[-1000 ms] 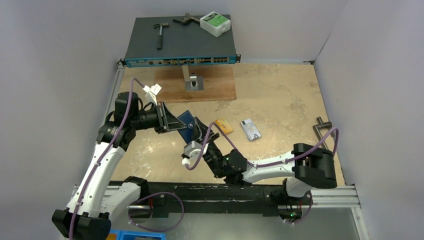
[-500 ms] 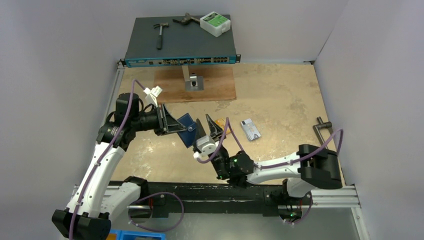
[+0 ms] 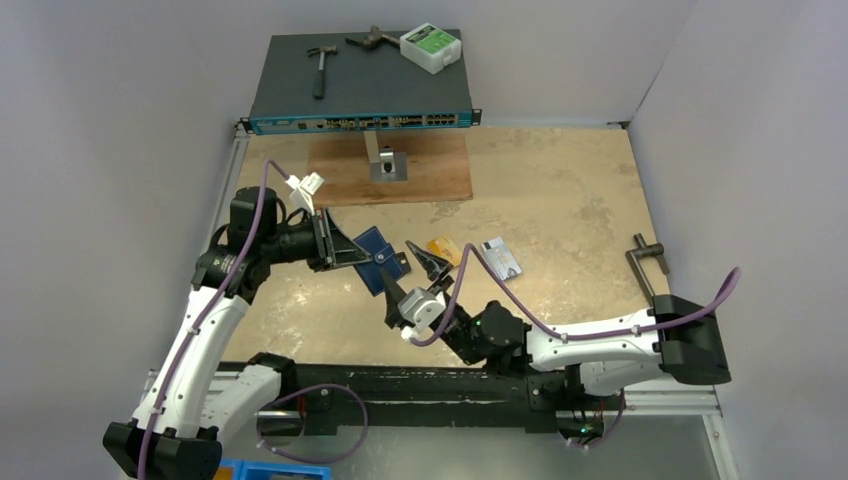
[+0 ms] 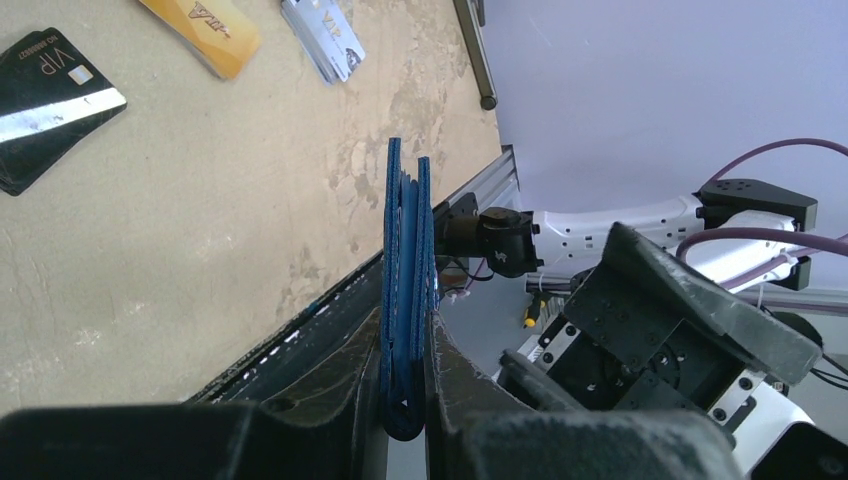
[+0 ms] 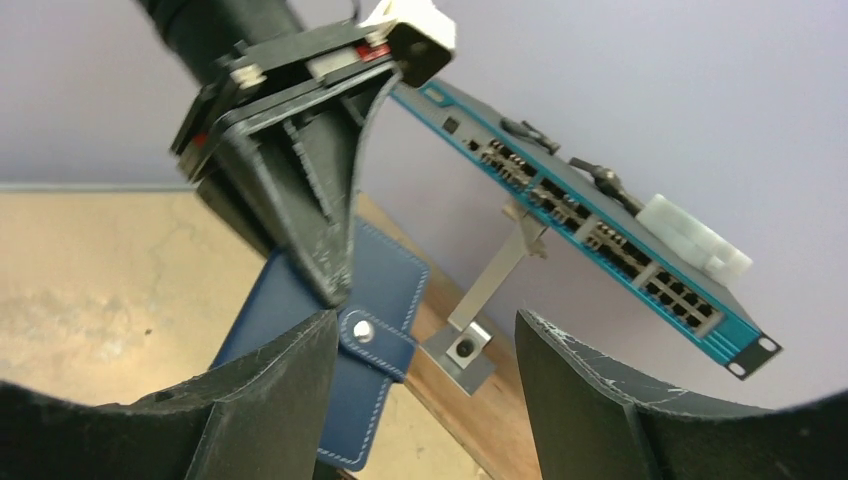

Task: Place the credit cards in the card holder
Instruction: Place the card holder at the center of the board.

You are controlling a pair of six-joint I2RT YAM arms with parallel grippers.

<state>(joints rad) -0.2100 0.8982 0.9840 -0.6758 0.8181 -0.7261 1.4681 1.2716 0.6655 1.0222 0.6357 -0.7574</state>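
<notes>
Gaping empty, the right gripper (image 3: 412, 282) sits just beside the orange card (image 3: 445, 248); the left gripper (image 3: 362, 258) pinches the card holder (image 3: 376, 240).

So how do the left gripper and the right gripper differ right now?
The left gripper is shut on the card holder, clamping it edge-on; the right gripper is open and holds nothing. The left gripper reaches in from the left, the right gripper from the right, its arm stretched low. Both meet mid-scene, with the right gripper facing the holder's snap tab.
</notes>
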